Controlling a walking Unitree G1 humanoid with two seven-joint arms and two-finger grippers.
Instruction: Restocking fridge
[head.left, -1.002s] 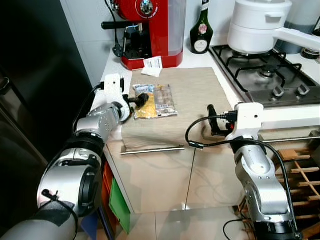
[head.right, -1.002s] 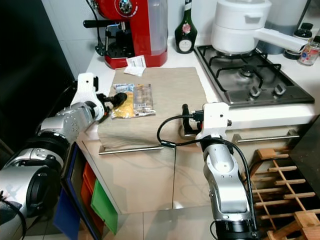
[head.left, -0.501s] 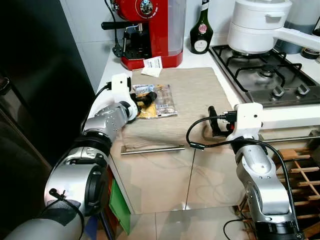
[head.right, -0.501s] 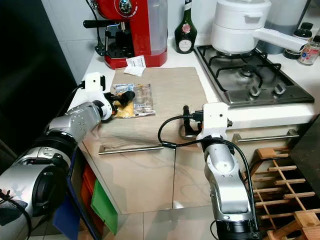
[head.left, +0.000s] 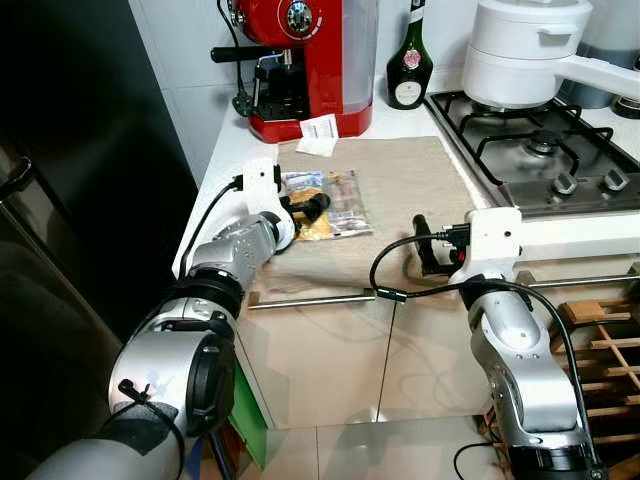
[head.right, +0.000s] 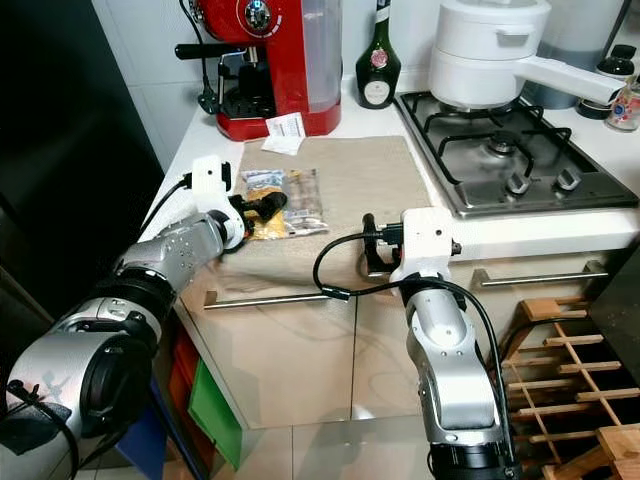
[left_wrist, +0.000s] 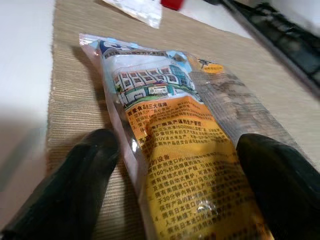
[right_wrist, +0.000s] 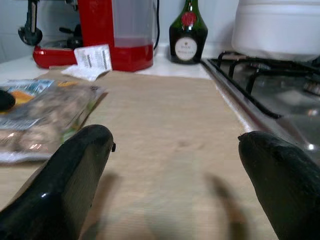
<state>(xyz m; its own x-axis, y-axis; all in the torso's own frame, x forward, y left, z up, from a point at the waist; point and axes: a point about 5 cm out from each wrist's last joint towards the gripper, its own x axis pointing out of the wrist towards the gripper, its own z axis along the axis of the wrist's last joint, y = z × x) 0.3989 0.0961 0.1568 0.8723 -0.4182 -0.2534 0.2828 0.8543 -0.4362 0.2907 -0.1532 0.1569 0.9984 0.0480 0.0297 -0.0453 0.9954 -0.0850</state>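
A clear food packet (head.left: 335, 190) with a yellow and blue label lies flat on the beige mat (head.left: 410, 180) on the counter. My left gripper (left_wrist: 175, 195) is open and low over the packet's near end. Its fingers (left_wrist: 75, 190) stand one on each side of the yellow label (left_wrist: 195, 165), and whether they touch it is unclear. From the head, that gripper (head.left: 310, 206) sits at the packet's left part. My right gripper (head.left: 424, 243) hovers open at the mat's front right edge, with nothing between its fingers (right_wrist: 65, 185).
The black fridge (head.left: 80, 200) stands to the left of the counter. Behind the mat are a red coffee machine (head.left: 310, 55), a paper slip (head.left: 320, 130) and a green bottle (head.left: 407, 65). A white pot (head.left: 525, 50) sits on the hob (head.left: 540, 150). A wooden rack (head.left: 600, 340) stands low right.
My left gripper has moved right and now straddles the packet's near end. The camera has shifted slightly. The right arm has stayed put.
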